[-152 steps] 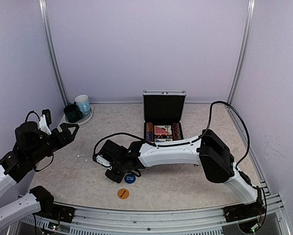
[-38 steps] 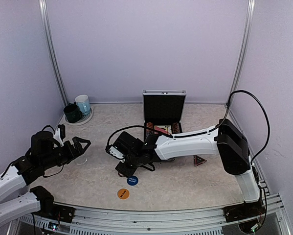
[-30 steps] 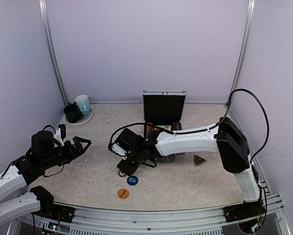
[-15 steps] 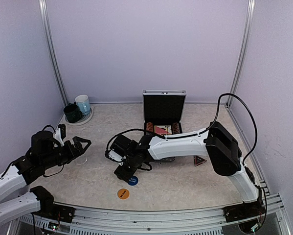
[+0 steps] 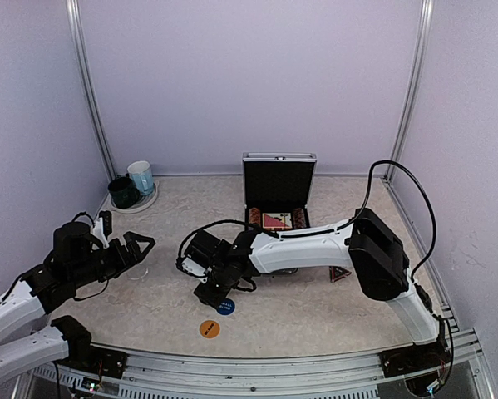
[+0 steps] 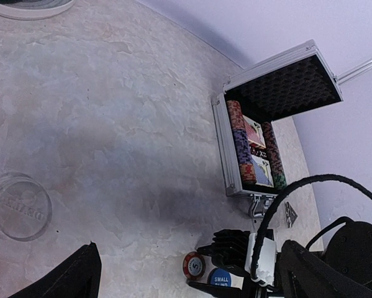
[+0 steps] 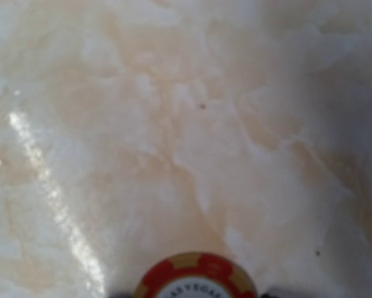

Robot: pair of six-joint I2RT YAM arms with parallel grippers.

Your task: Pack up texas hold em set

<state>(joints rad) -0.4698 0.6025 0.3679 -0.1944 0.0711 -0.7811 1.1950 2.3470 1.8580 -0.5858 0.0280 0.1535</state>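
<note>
Red chip (image 6: 194, 265) (one) at right tool (image 5: 210, 293), grip unclear; left tool (image 5: 137, 248) wide open, empty; two mugs (image 5: 124, 193).

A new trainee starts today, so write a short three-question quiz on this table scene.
1. True or false: the silver aluminium case has its lid shut.
2. The orange round button lies: A inside the case; B on the bare marbled table; C on the case's lid.
3. What round thing shows at the bottom edge of the right wrist view?
Key: 1 false; 2 B; 3 a red poker chip.
</note>
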